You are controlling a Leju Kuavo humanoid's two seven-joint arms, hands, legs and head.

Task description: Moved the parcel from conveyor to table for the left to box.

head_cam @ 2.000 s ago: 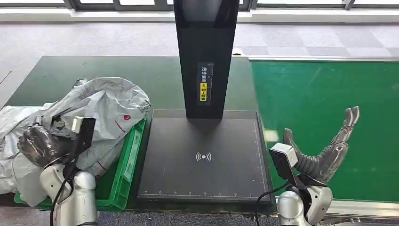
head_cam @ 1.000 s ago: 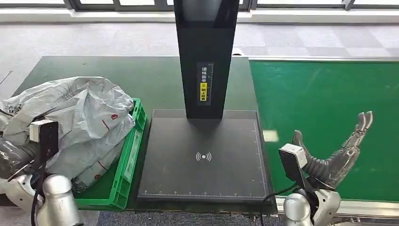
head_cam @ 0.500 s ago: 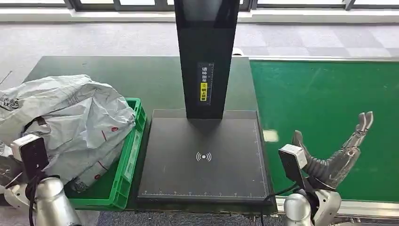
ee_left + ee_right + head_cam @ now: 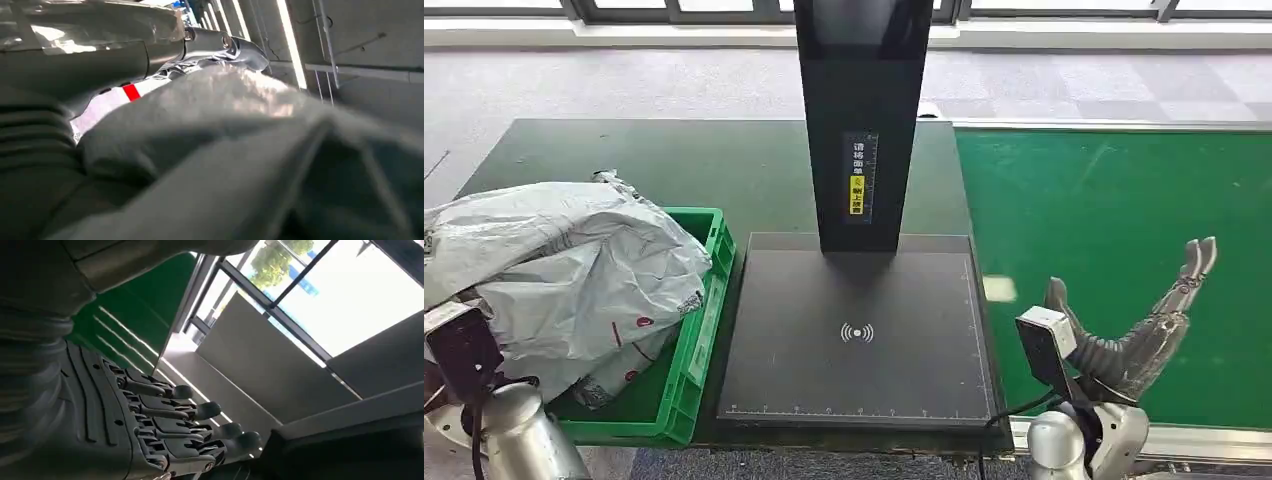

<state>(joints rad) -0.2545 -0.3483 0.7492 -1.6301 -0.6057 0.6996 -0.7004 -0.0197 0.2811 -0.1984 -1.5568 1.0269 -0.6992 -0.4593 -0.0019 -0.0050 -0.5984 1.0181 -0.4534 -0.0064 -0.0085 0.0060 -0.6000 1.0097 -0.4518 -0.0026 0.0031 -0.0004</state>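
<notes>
Left wrist view: parcel (image 4: 260, 165) lies against the left hand (image 4: 40, 165), a finger reaching over it.

parcel (image 4: 260, 150): grey, crumpled, blurred | white label with red stripe (image 4: 112, 99) | left hand: ribbed cover (image 4: 30, 150)

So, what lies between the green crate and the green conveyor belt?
In the head view, the black scanner plate with its upright column lies between the green crate and the conveyor belt.
</notes>
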